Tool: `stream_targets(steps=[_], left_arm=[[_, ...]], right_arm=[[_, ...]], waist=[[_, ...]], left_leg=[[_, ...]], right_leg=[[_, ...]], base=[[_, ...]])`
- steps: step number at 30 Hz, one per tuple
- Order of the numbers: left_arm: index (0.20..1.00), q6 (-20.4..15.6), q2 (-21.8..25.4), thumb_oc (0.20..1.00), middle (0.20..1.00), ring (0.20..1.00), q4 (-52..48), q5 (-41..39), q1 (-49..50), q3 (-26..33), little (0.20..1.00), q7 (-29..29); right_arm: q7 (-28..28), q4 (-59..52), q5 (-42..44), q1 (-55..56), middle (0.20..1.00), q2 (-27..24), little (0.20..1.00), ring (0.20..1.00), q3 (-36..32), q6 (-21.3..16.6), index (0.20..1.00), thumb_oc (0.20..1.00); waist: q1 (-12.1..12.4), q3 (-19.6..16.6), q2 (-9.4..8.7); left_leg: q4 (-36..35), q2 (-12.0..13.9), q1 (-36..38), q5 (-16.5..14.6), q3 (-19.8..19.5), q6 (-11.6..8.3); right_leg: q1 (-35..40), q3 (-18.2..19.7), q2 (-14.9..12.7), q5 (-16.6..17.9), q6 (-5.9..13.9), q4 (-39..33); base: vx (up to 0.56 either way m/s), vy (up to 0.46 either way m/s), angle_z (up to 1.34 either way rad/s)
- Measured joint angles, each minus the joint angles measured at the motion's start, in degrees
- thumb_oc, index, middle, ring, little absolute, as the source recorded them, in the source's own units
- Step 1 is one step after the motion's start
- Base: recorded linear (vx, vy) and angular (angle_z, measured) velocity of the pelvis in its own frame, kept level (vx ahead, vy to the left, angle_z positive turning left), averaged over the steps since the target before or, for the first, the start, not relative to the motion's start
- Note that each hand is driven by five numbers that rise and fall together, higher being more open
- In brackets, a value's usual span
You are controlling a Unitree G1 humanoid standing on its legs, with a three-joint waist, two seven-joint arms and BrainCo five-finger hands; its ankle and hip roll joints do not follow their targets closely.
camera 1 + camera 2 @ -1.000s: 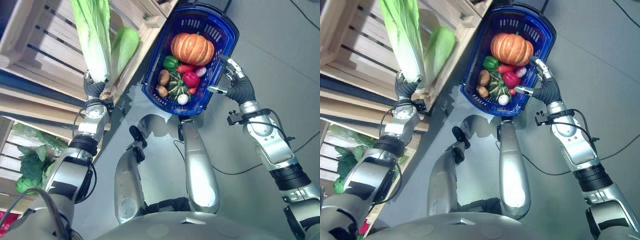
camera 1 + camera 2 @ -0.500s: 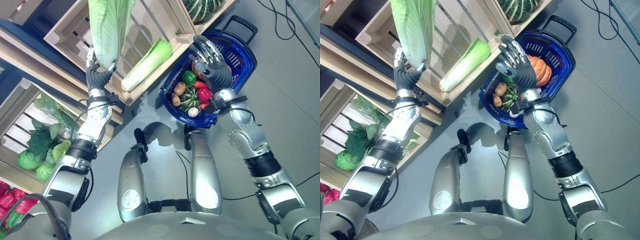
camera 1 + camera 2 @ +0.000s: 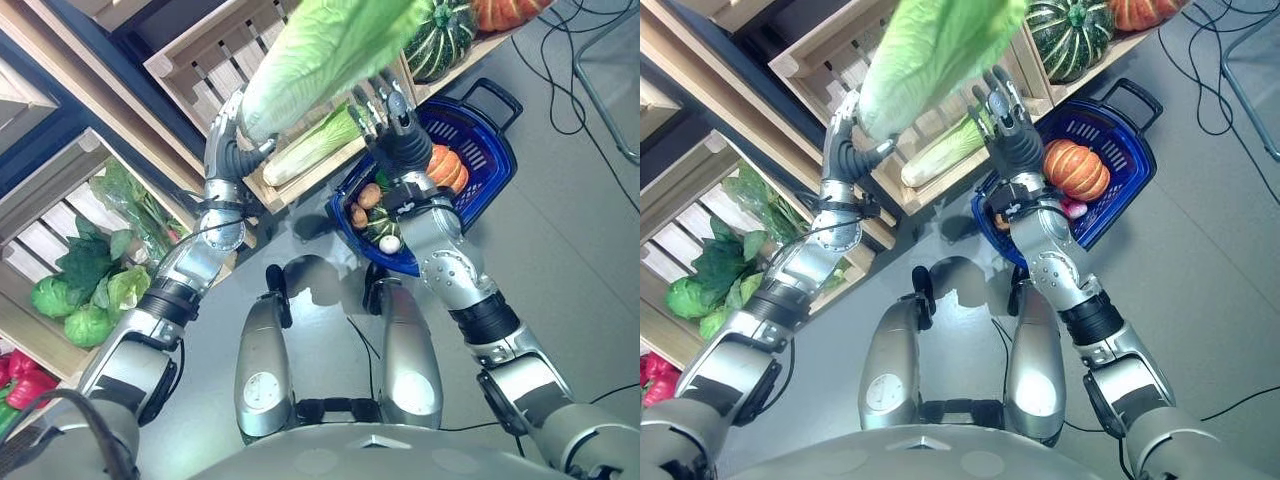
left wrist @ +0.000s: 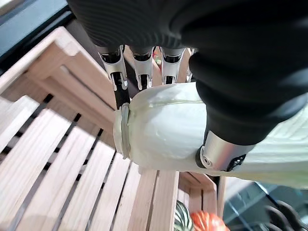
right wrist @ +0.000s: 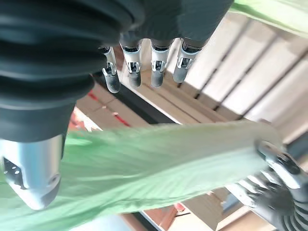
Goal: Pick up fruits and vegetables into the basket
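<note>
Gripping the napa cabbage [image 3: 320, 55] by its pale base, our left hand [image 3: 238, 150] lifts it above the wooden crate while our right hand [image 3: 1005, 128], fingers spread and empty, rises to steady its leaves.

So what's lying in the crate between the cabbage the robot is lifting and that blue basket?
A second cabbage, lying in the crate, between the held cabbage and the basket, seen in both eye views.

Left hand [image 3: 236, 140] raised, fingers curled in a grasp, right hand [image 3: 1005, 125] raised, fingers straight
</note>
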Motion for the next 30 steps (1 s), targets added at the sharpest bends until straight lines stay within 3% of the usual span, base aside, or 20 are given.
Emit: stream_targets(steps=[4, 17, 25, 30], left_arm=[[0.2, 1.4, 1.65, 0.2, 0.2, 0.2, -1.5, 5.26, -1.47, -2.71, 0.2, 0.01], [0.2, 11.26, 5.95, 0.2, 0.2, 0.2, -1.84, 19.13, -5.81, -8.51, 0.2, -2.23], [0.2, 16.22, 5.97, 0.2, 0.2, 0.2, -6.01, 24.45, -6.91, -10.35, 0.2, -8.75], [0.2, 18.5, 6.67, 0.2, 0.2, 0.2, -7.57, 30.62, -7.73, -12.26, 0.2, -10.12]], right_arm=[[-0.31, 0.46, 0.85, 0.0, 1.0, 0.18, 1.0, 1.0, 0.44, 0.15, 1.0, 1.0], [-5.65, 5.03, 4.71, -0.06, 1.0, -0.71, 1.0, 1.0, 2.48, 2.42, 1.0, 1.0], [-9.5, 5.04, -2.18, -0.1, 1.0, -1.91, 1.0, 1.0, 2.49, 0.96, 1.0, 1.0], [-13.62, 5.07, -2.59, 0.02, 1.0, -2.58, 1.0, 1.0, 2.42, -2.93, 1.0, 1.0]], waist=[[0.02, 0.09, -0.2], [-0.1, 0.22, -0.49], [-0.19, 0.23, -0.51], [-0.23, 0.23, -0.51]], left_leg=[[0.14, 0.0, 0.03, -0.01, -0.15, 0.03], [0.77, -0.3, 0.35, -1.01, -0.31, 0.37], [0.67, -0.33, -0.14, -1.1, -0.31, 0.49], [0.31, -0.36, -0.53, -1.22, 0.22, 0.57]], right_leg=[[0.39, -0.38, -0.08, 0.04, 0.03, -0.33], [1.94, -0.78, -0.38, 0.54, 0.57, -1.87], [1.79, -0.9, -0.37, 0.66, 0.78, -2.64], [1.13, -0.65, -0.41, 0.74, 0.88, -2.98]], base=[[0.01, -0.002, 0.03], [-0.01, 0.006, 0.01], [-0.02, 0.015, 0.0], [-0.03, 0.016, -0.03]])
